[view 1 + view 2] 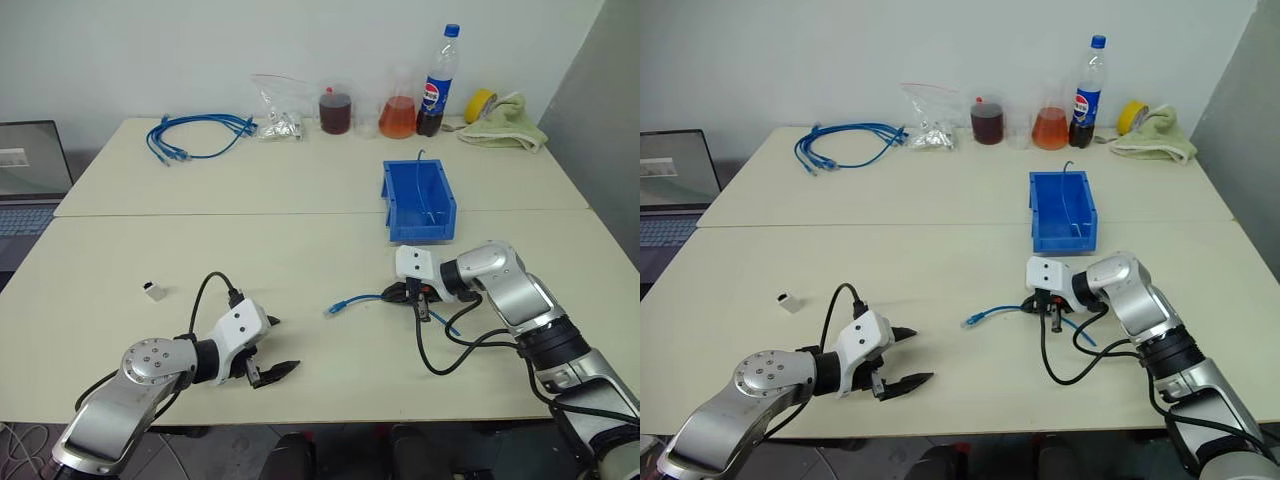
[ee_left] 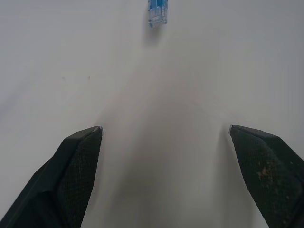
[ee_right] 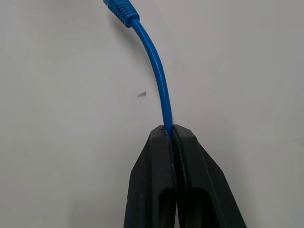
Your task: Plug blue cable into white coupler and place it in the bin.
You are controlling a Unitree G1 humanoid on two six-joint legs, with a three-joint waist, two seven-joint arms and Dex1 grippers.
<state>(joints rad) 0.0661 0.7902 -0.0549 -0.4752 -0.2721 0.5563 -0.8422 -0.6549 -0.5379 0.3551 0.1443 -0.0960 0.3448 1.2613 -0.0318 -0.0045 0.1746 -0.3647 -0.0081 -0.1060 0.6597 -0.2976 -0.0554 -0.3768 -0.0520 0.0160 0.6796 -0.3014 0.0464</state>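
Cable pinched tight in the right gripper [image 1: 418, 297], lower right of centre in the head view, fingers pressed together on the blue cable [image 1: 362, 299] partway along its run. The free plug end pokes out toward frame centre just above the tabletop, while the tail trails behind the wrist. Over at lower left, the left gripper [image 1: 272, 352] sits with its fingers spread wide and nothing between them, pointing roughly at that plug.

Here's the catch: the white coupler [image 1: 154, 291] is way out at left of the frame, on the table [image 1: 300, 240], well apart from both arms. Nobody is holding it. My read is that the left hand has to go and fetch that little block first, and it's tiny, so a sloppy pinch could flick it away or grab it crooked with the socket facing wrong. The cable is gripped back from the plug, too, so the springy end may bend aside when pushed into the socket.

The bin [image 1: 419, 200] waits at upper right of centre, just above the right arm, and a thin strand already shows inside it. Along the top edge: a coiled bundle of blue cables [image 1: 196, 135], a clear bag [image 1: 277, 108], two flasks, a cola bottle [image 1: 438, 82], yellow tape and a cloth. None of that blocks the path.
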